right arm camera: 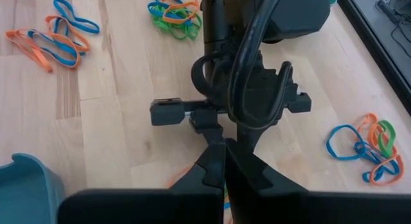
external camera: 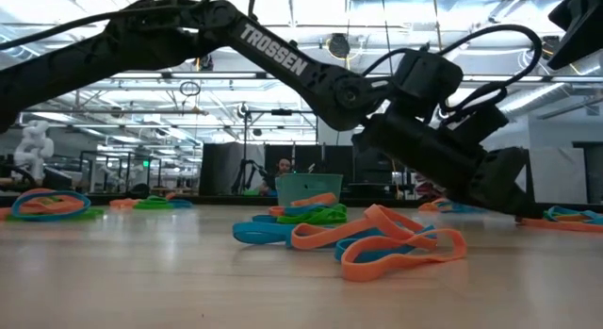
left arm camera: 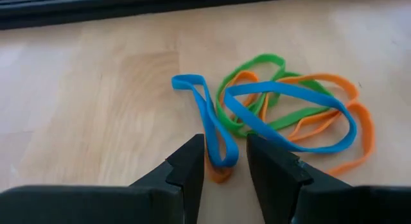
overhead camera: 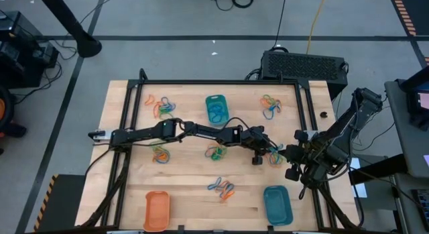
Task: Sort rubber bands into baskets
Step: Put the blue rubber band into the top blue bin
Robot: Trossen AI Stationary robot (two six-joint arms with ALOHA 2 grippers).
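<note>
Left gripper, fingers part-open astride a blue rubber band, lifts nothing; far teal basket holds bands, clusters remain.

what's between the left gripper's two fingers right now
A blue rubber band runs into the gap of the left gripper, with a bit of orange band beneath it, seen in the left wrist view.

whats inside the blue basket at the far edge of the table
Blue rubber bands lie in the far blue basket. Its floor still shows between them.
</note>
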